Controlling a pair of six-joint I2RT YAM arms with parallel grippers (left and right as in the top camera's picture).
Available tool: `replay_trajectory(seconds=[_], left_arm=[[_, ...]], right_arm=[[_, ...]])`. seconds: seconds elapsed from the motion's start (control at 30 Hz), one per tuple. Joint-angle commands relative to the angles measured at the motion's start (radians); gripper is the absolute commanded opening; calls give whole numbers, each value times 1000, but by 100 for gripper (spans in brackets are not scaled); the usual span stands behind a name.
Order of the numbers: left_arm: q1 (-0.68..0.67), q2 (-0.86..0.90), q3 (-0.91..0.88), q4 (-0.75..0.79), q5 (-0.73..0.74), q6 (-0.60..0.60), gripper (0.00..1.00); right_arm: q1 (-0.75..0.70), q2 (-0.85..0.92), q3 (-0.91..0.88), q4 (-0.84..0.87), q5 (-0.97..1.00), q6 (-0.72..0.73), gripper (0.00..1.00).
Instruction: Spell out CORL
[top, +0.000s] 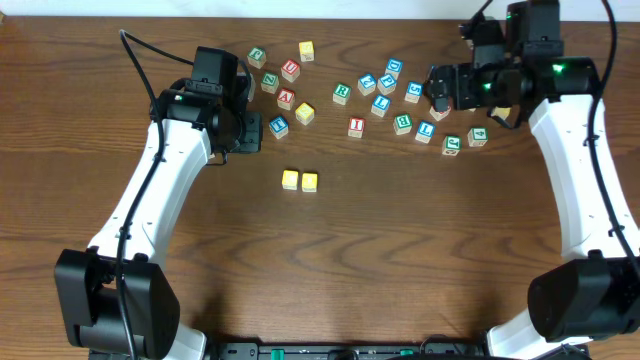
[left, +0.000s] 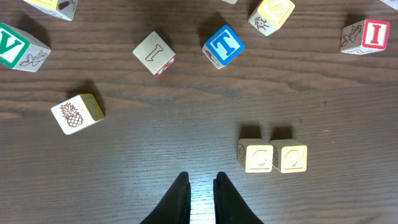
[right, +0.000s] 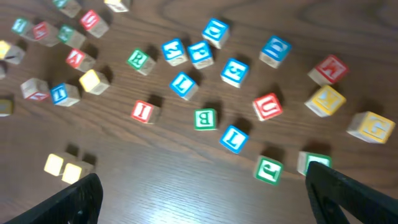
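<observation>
Two yellow blocks, C (top: 290, 179) and O (top: 309, 181), lie side by side in mid-table. They also show in the left wrist view as C (left: 259, 157) and O (left: 292, 158). A green R block (top: 341, 93) and a blue L block (top: 425, 130) lie in the scattered pile behind; the L also shows in the right wrist view (right: 234, 138). My left gripper (top: 250, 132) (left: 200, 190) is slightly open and empty, hovering left of the C and O pair. My right gripper (top: 440, 92) (right: 208, 199) is wide open and empty above the right part of the pile.
Several letter blocks are scattered along the back: a blue T (left: 224, 45), a red I (left: 373, 34), a pineapple-face block (left: 78, 113), a green B (right: 205, 119), a red U (right: 268, 106). Bare wood table (top: 380, 250) lies in front of the C and O.
</observation>
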Motion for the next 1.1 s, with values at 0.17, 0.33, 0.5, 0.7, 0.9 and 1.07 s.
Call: replay_trajectory(seconds=[0.17, 0.33, 0.5, 0.7, 0.9, 1.07], left_arm=[[3, -19, 19, 4, -6, 14, 14], [3, -19, 19, 20, -6, 14, 14], [3, -19, 29, 34, -5, 13, 13], [4, -19, 89, 34, -6, 13, 14], [4, -19, 142, 35, -6, 13, 14], [5, -19, 144, 38, -55, 9, 14]], right_arm=[[70, 0, 11, 3, -20, -7, 99], [102, 0, 11, 9, -12, 26, 99], [131, 0, 19, -1, 23, 73, 99], [141, 0, 77, -34, 48, 78, 99], [140, 0, 106, -22, 48, 77, 99], [142, 7, 105, -13, 48, 77, 99]])
